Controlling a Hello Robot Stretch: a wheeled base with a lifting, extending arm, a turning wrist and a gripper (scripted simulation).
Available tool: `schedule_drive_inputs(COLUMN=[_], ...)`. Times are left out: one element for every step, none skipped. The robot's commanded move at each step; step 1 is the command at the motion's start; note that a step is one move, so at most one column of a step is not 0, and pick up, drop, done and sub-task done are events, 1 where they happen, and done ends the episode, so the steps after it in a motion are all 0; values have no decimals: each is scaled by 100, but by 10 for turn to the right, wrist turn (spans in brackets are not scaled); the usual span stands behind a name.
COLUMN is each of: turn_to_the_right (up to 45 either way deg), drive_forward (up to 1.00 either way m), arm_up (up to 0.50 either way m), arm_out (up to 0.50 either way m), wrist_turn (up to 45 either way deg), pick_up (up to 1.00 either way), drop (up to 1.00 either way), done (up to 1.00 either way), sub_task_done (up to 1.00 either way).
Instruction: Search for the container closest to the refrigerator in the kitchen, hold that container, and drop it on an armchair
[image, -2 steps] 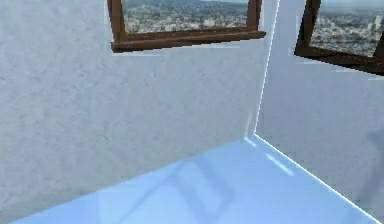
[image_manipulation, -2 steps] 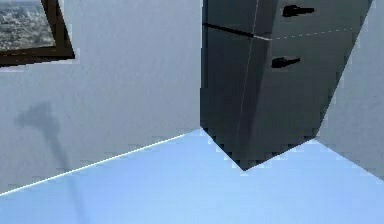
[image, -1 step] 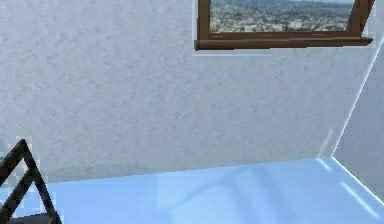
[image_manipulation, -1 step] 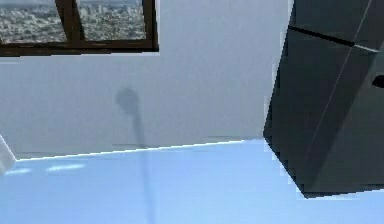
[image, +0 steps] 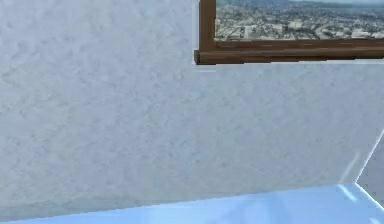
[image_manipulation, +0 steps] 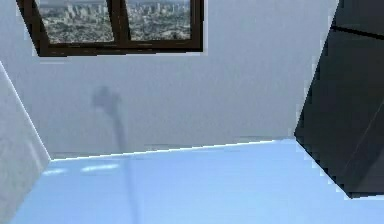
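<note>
Nearest, in the forward view: a thin band of pale blue floor (image: 250, 208) along the bottom edge. Straight behind it rose a grey-white textured wall (image: 120, 100), close up. High at the forward view's right hung one brown-framed window (image: 290, 50) with a city skyline in the glass.

In the arm side view the same pale floor ran out to a second wall (image_manipulation: 240, 95), which met a side wall at a corner on the left. A two-paned window (image_manipulation: 115, 25) sat high on that far wall. I judged it a separate window from the first, on a different wall.

At the arm side view's right stood one tall dark block (image_manipulation: 350, 100), flat-faced, with a seam across its upper part. It was possibly the refrigerator, though that was a guess from bulk and colour.

Tally: windows, two; dark blocks, one.

The claw's state could not be told, nor whether it carried anything. Where the container stood could not be told either, nor its long axis, nor which way it lay from the claw. My judgement was that the search was not yet finished. The one relation worth acting on was the dark block off to the arm side view's right — the container nearest the refrigerator should lie somewhere about it. A turn of the base that way looked the sensible call.
</note>
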Motion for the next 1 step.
schedule_drive_inputs(turn_to_the_right=[-450], drive_forward=[0], arm_up=[0], arm_out=[0], wrist_turn=[0], pick_up=[0], drop=[0], done=[0], sub_task_done=[0])
